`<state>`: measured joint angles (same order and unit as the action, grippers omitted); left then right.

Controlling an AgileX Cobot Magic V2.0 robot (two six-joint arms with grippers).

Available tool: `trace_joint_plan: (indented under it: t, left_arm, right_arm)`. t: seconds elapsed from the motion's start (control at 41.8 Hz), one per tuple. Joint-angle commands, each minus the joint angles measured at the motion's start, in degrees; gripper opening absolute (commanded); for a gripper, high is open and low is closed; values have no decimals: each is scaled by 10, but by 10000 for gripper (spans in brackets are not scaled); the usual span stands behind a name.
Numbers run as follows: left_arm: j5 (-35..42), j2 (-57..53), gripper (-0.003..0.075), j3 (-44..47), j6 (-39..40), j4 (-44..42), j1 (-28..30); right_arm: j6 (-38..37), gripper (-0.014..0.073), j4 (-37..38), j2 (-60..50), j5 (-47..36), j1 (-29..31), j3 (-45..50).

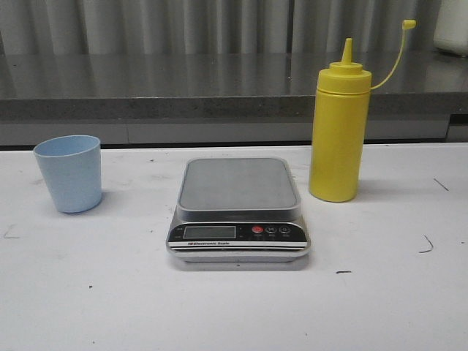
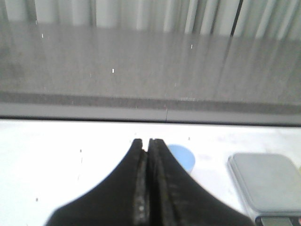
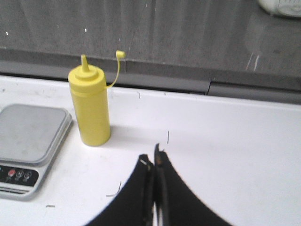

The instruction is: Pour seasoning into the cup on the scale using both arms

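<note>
**Both grippers closed and empty, nothing on the scale**

Front cam: I see the scale (image 1: 238, 212) at frame centre on the white table (image 1: 380, 292), platform bare, display and red button facing the camera. The cup (image 1: 69, 173) sits upright at the left of the frame, well apart from the scale, directly on the table. The seasoning bottle (image 1: 337, 135) stands upright right of centre, just beside the scale's back right corner but not touching it. Its cap (image 1: 409, 24) is off the nozzle and hangs out to the upper right on its tether. Neither arm shows in this view.

Left wrist cam: left gripper (image 2: 146, 142) has its fingers pressed together, nothing between them. It hangs above the table. A bit of the cup's rim (image 2: 184, 156) peeks out just past the fingers; the corner of the scale (image 2: 265, 181) is at lower right of frame.

Right wrist cam: right gripper (image 3: 153, 160) also pinched shut, holding nothing. Bottle (image 3: 90, 106) is at centre left of frame, clear of the fingers, with the scale (image 3: 30, 141) at the left edge beside it.

A grey counter ledge (image 1: 183, 88) runs behind the table.
</note>
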<state>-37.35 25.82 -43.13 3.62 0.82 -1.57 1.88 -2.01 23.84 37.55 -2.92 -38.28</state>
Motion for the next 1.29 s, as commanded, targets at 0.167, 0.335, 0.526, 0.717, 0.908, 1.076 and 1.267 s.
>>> trace_joint_plan:
  t: [0.167, 0.335, 0.526, 0.717, 0.908, 1.076, 1.267]
  left_arm:
    - [27, 85, -20, -20, 0, 2, 1]
    - [28, 127, -20, -20, 0, 2, 1]
    - [29, 177, 0, -20, 0, 1, 1]
    - [48, 225, 337, -22, -16, 2, 1]
    - [48, 302, 498, -60, -16, 2, -29]
    - [27, 399, 493, -119, -16, 2, -48]
    - [-19, 517, 493, -209, -16, 3, -49]
  right_arm:
    - [3, -120, 4, 94, -32, 2, -19]
    - [20, -99, 5, 141, -24, 2, -19]
    - [38, 242, 5, 175, -24, 2, -19]
    - [38, 484, 5, 191, -25, 2, -19]
    - [38, 484, 5, 196, -24, 2, -19]
    - [38, 484, 5, 196, -24, 2, -19]
    - [38, 484, 5, 196, -24, 2, -19]
